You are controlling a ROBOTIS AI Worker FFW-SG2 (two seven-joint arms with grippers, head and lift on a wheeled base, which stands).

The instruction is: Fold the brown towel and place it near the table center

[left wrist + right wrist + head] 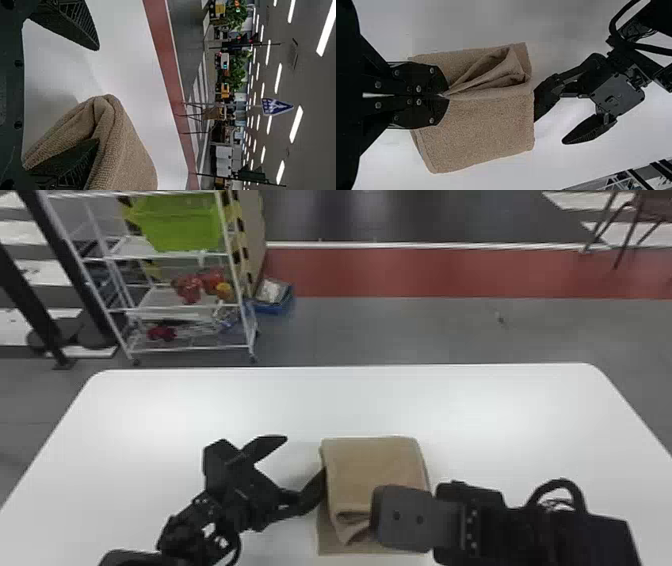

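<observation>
Presently folding | right jaws clenching brown towel (375, 470) | left jaws gaping at its edge | next likely requiring lowering the gathered flap (494, 73)

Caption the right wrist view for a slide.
Right hand pinching a fold of the brown towel, open left hand at the towel's edge.

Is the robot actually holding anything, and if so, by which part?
Yes, the brown towel: the right gripper pinches the near edge of its folded-over upper layer, toward the robot's right side.
</observation>
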